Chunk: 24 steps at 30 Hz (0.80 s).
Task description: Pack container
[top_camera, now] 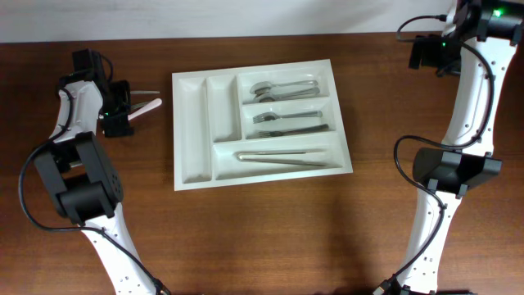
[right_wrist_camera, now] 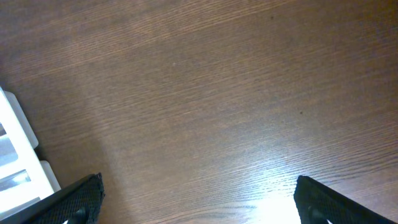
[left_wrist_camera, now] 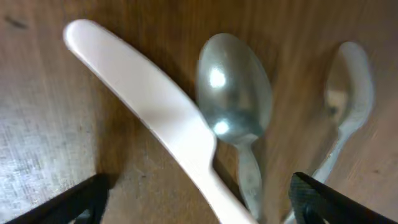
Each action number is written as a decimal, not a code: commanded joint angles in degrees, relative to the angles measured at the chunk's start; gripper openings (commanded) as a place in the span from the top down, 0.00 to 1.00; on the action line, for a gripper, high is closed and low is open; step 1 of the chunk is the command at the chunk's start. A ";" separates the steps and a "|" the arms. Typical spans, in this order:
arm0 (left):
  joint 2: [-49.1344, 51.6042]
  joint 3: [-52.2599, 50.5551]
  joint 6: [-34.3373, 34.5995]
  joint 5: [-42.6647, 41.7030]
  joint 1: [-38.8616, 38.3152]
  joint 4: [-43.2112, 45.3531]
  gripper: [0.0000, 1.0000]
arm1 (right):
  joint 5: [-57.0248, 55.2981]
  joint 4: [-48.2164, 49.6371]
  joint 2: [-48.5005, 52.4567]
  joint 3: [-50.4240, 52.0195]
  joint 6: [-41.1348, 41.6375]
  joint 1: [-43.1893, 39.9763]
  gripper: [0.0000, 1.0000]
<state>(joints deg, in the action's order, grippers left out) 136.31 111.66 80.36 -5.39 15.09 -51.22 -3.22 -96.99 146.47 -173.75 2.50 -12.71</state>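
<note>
The container point(top_camera: 195, 168), a large white cutlery tray, lies mid-table. Its three crosswise compartments hold metal spoons point(top_camera: 282, 88), forks point(top_camera: 286, 123) and knives point(top_camera: 282, 156); the two narrow upright ones show nothing inside. Left of it my left gripper point(top_camera: 123, 106) is open over loose utensils. In the left wrist view the gripper point(left_wrist_camera: 199, 202) has its jaws wide apart, with a white plastic knife point(left_wrist_camera: 149, 112) and a metal spoon point(left_wrist_camera: 233, 93) running between the fingertips point(left_wrist_camera: 323, 199), and a second metal spoon point(left_wrist_camera: 351, 81) just right of them. My right gripper point(top_camera: 430, 53) is open at the far right.
The right wrist view shows bare brown wood under the open right gripper point(right_wrist_camera: 199, 202), with a corner of the white tray point(right_wrist_camera: 15, 162) at the left edge. The white knife's handle end pokes out toward the tray's left wall.
</note>
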 commanded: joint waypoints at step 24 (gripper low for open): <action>3.41 -1.03 12.72 -2.08 0.61 -5.33 0.25 | -0.46 -0.33 -0.59 0.24 -0.59 -0.07 0.01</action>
<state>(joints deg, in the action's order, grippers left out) 136.97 111.66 95.66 -12.12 15.49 -57.12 -3.22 -96.99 146.47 -173.75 2.50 -12.71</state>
